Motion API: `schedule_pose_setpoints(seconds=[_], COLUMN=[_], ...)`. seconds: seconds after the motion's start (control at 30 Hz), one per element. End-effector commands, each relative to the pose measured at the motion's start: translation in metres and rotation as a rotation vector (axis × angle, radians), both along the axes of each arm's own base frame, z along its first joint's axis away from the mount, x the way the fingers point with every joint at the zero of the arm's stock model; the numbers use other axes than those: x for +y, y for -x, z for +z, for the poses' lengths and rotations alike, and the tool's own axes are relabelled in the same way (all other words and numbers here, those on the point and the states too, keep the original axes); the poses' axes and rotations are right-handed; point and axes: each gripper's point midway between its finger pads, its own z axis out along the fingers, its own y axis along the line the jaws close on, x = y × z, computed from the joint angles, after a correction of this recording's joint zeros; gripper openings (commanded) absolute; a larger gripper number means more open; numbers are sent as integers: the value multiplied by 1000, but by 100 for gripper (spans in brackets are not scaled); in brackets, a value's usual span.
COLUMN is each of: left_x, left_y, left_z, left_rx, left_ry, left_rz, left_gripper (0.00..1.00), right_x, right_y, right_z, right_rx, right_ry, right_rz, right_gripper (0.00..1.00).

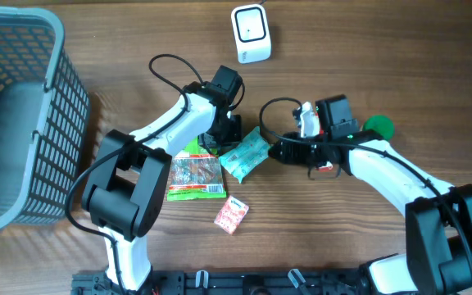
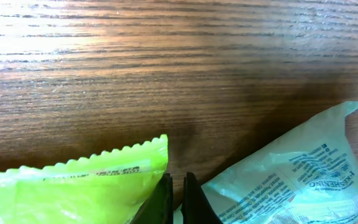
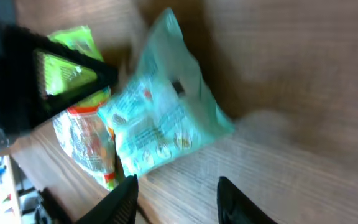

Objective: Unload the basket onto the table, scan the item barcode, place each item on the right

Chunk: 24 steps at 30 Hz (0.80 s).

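A teal snack packet (image 1: 246, 154) lies on the wooden table, also seen in the right wrist view (image 3: 163, 118) and the left wrist view (image 2: 291, 180). To its left lies a green and red packet (image 1: 195, 174) (image 2: 73, 186) (image 3: 79, 134). My left gripper (image 1: 224, 131) (image 2: 176, 199) is shut and empty, its tips down between the two packets. My right gripper (image 1: 274, 152) (image 3: 179, 199) stands open just right of the teal packet, nothing between its fingers. The white barcode scanner (image 1: 251, 33) stands at the far edge.
A grey basket (image 1: 23, 123) fills the left side. A small red packet (image 1: 231, 215) lies near the front. A green round object (image 1: 377, 125) sits behind the right arm. The left arm's black gripper body (image 3: 36, 74) shows in the right wrist view.
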Motion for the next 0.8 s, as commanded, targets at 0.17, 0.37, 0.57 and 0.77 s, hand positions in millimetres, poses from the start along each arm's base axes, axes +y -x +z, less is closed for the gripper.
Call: schedule_pose_setpoints(seconds=[0.17,0.37,0.57,0.77], left_x=[-46,-69,-26,6], left_y=[2,-7,-43,2], left_z=[16,22,55,45], left_rx=[-99,-167,-239,23], left_ry=[41,92,8,-35], left_rz=[-81,-81,26,60], left_gripper=[4,4,4,4], right_x=[1,-1,-14,-15], right_y=[10,14,7,7], right_z=[-4,-6,-15,-16], right_rx=[76,95,48,-25], right_ry=[-5,8,102,124], right_rz=[-23,-26,-40,55], right_gripper=[41,41,43,53])
